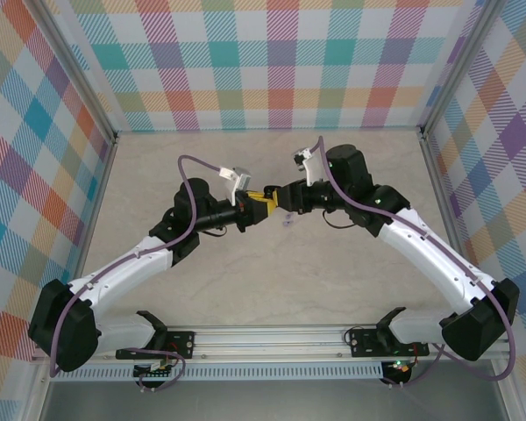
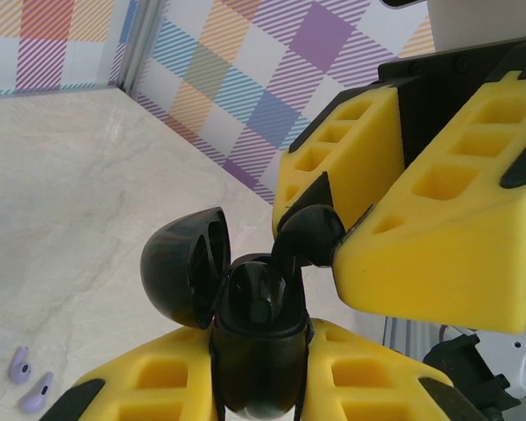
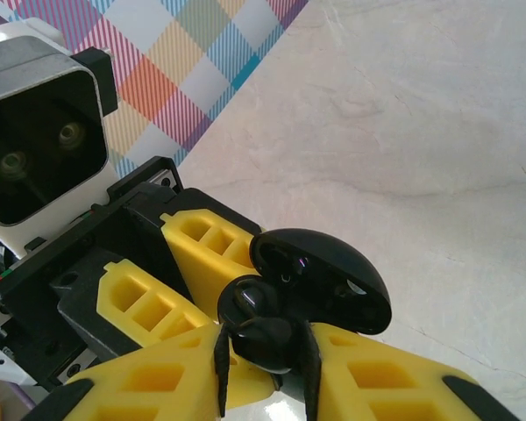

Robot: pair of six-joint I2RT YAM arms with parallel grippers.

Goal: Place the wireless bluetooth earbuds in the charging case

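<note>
**Left wrist view.** The left gripper clamps the black charging case between its 2 yellow fingers. The case's lid is swung open to the left. The right gripper reaches in from the upper right, its 2 fingers pinching 1 black earbud. The earbud touches the rim of the case's open mouth; whether it is seated cannot be told. The lid stands just beside the earbud, apart from it. 2 lavender earbuds lie side by side on the pale table, well apart from the case.

**Right wrist view.** The earbud sits between the right gripper's pads, against the open case.

**Top view.** Both grippers meet tip to tip over mid-table.
</note>
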